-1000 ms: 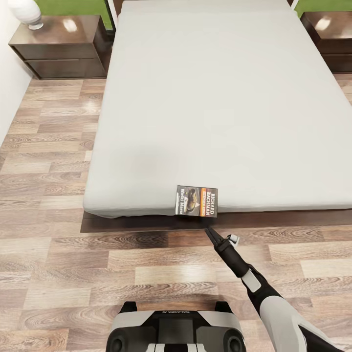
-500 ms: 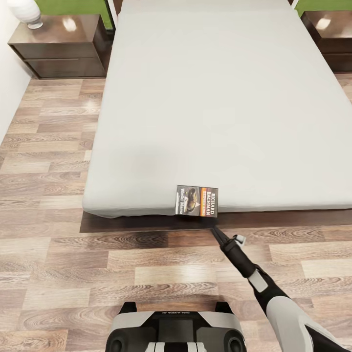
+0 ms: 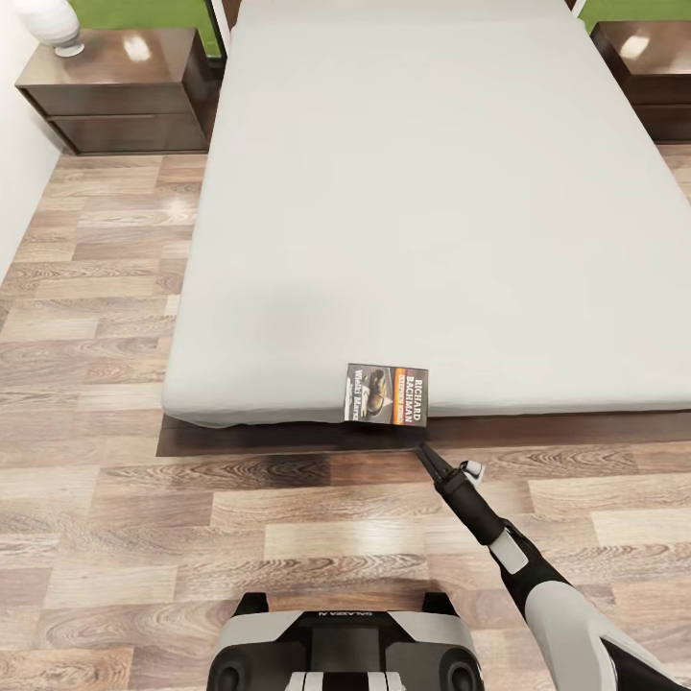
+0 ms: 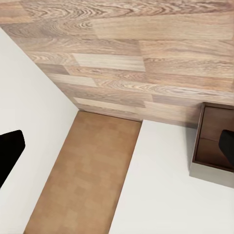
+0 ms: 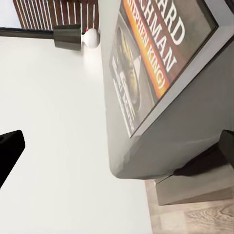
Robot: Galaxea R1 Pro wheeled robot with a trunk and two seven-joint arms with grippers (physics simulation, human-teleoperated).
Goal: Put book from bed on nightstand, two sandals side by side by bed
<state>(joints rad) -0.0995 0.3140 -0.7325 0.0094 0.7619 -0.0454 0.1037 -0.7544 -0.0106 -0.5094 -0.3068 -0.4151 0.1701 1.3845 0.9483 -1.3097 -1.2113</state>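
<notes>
A white vase (image 3: 50, 23) is standing on the left nightstand (image 3: 115, 91), which is sitting against the wall at the head of the bed (image 3: 422, 192). The grey mattress is lying bare except for the book (image 3: 387, 393), which is resting flat at the very foot edge, its cover facing up with the orange band showing. Just below it, over the wood-plank floor (image 3: 144, 518), the right gripper (image 3: 420, 451) is pointing up at the book's near edge, close but apart from it. In the right wrist view the book (image 5: 156, 58) is looming large, and the two dark fingertips (image 5: 9, 148) are standing wide apart, holding nothing. In the left wrist view the left gripper's fingertips (image 4: 9, 148) are likewise spread wide and empty above floor and a nightstand (image 4: 214, 141). A second nightstand (image 3: 645, 67) is sitting at the far right.
</notes>
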